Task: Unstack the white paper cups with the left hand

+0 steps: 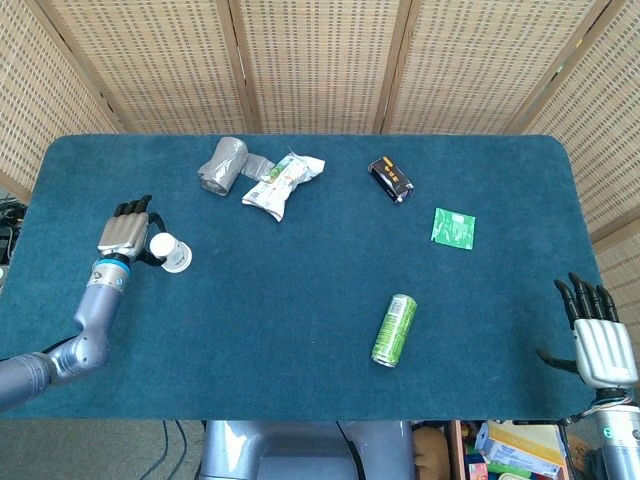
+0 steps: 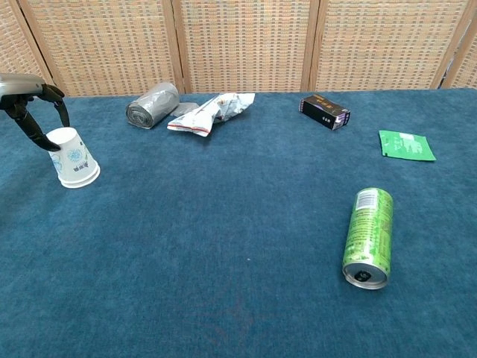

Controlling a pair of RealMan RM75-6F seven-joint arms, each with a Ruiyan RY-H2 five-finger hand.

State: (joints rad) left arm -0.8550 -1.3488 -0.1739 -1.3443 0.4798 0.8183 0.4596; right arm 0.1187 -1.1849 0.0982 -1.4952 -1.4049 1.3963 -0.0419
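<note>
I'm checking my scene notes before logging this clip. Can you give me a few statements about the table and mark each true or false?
1. The paper cup stands upside down, rim on the table. True.
2. The green can stands upright. False: it lies on its side.
3. The left robot hand is at the cup. True.
4. The right robot hand holds the green packet. False: it holds nothing, at the table's near corner, fingers apart.
5. The black box lies beside the cup. False: it lies far across the table.
</note>
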